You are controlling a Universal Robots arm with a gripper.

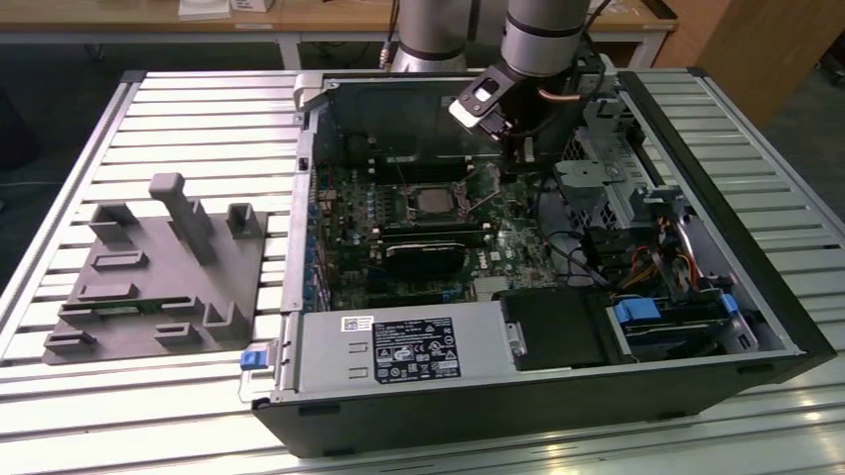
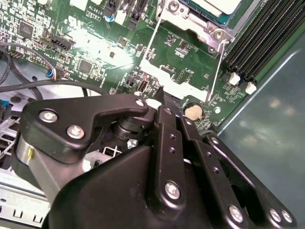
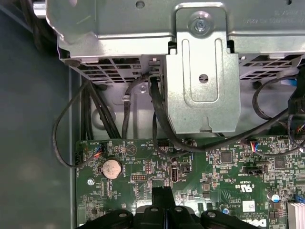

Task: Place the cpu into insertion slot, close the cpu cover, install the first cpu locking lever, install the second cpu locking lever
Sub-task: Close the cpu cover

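The green motherboard (image 1: 396, 247) lies in the open computer case (image 1: 528, 416). The insertion slot (image 1: 429, 202) is near the board's middle, with a pale centre and a silvery rim. In the second wrist view the pale cpu (image 2: 214, 4) sits in the slot, and the cpu cover (image 2: 193, 21) stands open, tilted up from it. The two thin sides of the open cover run from the socket toward my gripper. My gripper (image 1: 523, 150) (image 2: 163, 102) (image 3: 163, 198) hangs over the board's back part, to the exterior view's right of the slot. It is shut, with nothing seen between its fingers.
A grey fixture plate (image 1: 158, 267) with upright posts lies at the exterior view's left. The power supply box (image 1: 396, 351) fills the case front. A metal drive cage (image 3: 202, 71), black cables (image 3: 157, 114), a coin battery (image 3: 112, 168) and long black memory slots (image 2: 257, 45) surround the gripper.
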